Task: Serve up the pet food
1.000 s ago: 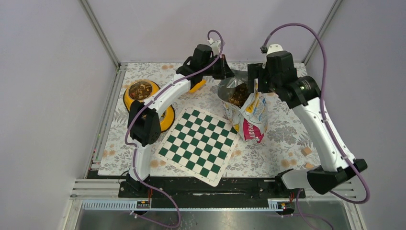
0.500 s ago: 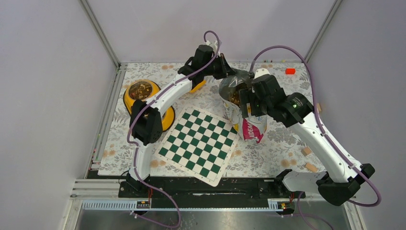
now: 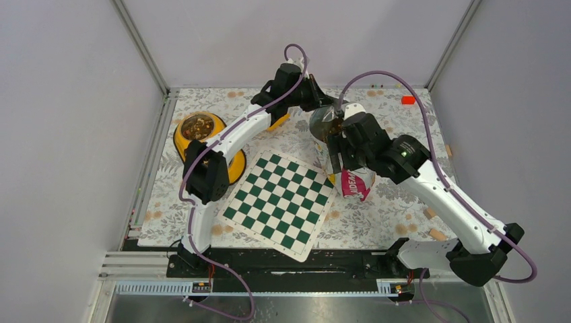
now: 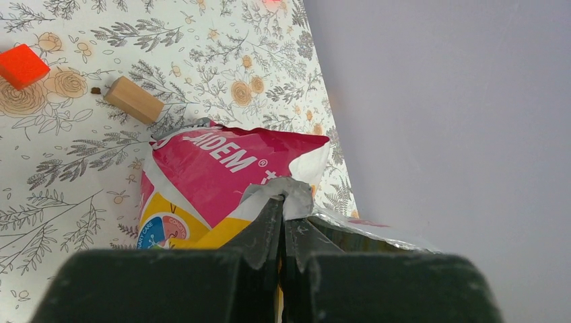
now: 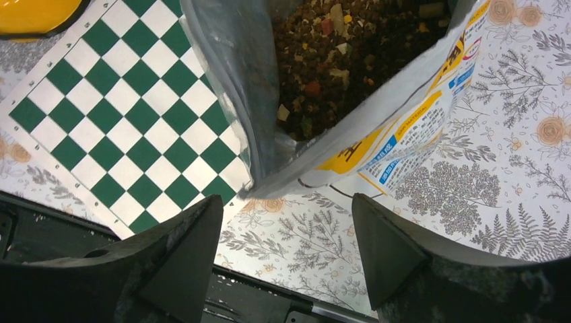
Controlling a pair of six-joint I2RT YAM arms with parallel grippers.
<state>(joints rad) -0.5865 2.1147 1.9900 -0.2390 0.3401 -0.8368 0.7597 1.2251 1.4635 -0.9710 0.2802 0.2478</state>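
Note:
The pet food bag [image 3: 355, 176], pink, yellow and white with a silver lining, stands open at mid-table. Brown kibble [image 5: 343, 60] fills its inside. My left gripper [image 3: 322, 105] is shut on the bag's silver top rim [image 4: 291, 196] and holds it up from the far side. My right gripper [image 3: 334, 139] is open and empty, hovering over the bag's mouth. In the right wrist view its gripper [image 5: 287, 202] has the bag's near rim between its spread fingers. A yellow bowl [image 3: 197, 128] at the left holds some kibble.
A green-and-white chessboard [image 3: 279, 202] lies in front of the bag. A second yellow dish [image 3: 234, 165] sits under the left arm. A red cube [image 3: 407, 99] is at the far right. Wooden blocks [image 3: 431, 212] lie at the right, and another block [image 4: 135, 99] lies near the bag.
My right arm has swung left and lowered from the bag's right side to over its open mouth. My left gripper has kept its hold on the rim.

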